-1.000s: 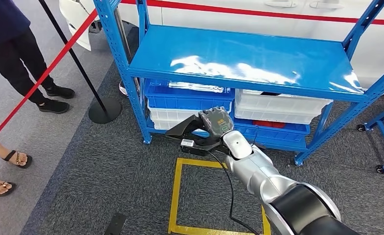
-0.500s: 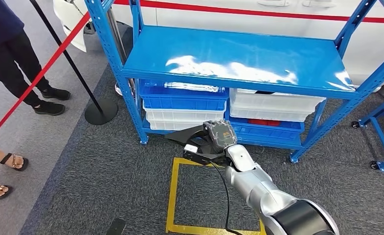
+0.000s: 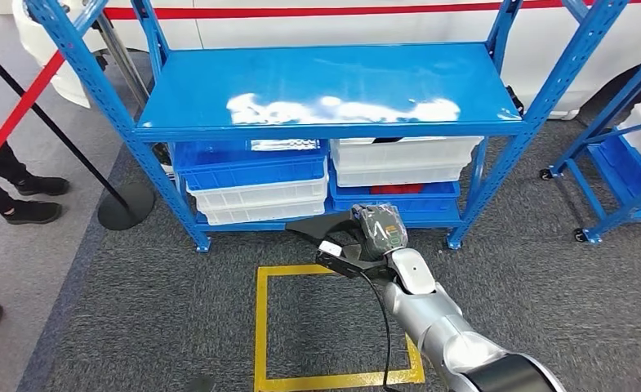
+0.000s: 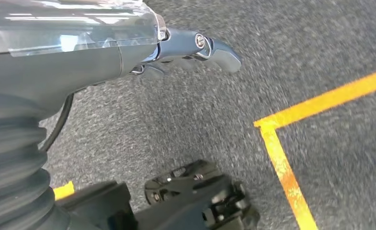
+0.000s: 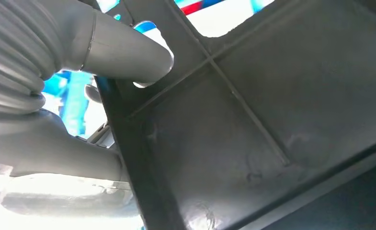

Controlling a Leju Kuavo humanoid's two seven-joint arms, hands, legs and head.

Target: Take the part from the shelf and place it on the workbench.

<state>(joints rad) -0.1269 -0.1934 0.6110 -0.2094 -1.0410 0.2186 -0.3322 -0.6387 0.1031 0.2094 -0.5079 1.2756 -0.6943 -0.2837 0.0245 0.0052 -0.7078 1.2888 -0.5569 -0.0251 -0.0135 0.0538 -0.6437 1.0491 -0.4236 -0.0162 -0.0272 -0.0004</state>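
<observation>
A blue steel shelf [image 3: 325, 90] fills the upper half of the head view, its glossy top deck bare and glaring with reflected light. Under that deck sit stacked bins: a blue bin [image 3: 250, 163] over white bins [image 3: 260, 200] at 10 o'clock from the right hand, and white bins [image 3: 402, 159] over another blue bin [image 3: 394, 198] at 12 o'clock. A second blue rack [image 3: 627, 147] stands at 3 o'clock by the frame edge. On the grey carpet, a yellow taped square [image 3: 333, 327] lies just below the shelf, at 7 o'clock from the hand. A red barrier rope [image 3: 15, 114] on a black post with a round base [image 3: 125, 204] crosses at 9 o'clock, and a person's dark shoes [image 3: 31, 200] stand beyond it.

The right hand [image 3: 378, 233] grasps the part [image 3: 325, 233], a flat black plastic piece with angular arms, held in front of the shelf's lowest level, over the far edge of the square. The right wrist view shows its dark underside [image 5: 253, 134] crossed by thin raised ribs, the grey thumb [image 5: 123, 52] pressing its edge.

The left hand [image 4: 186, 50] hangs over the carpet with nothing in it; its fingers are stretched out straight.
</observation>
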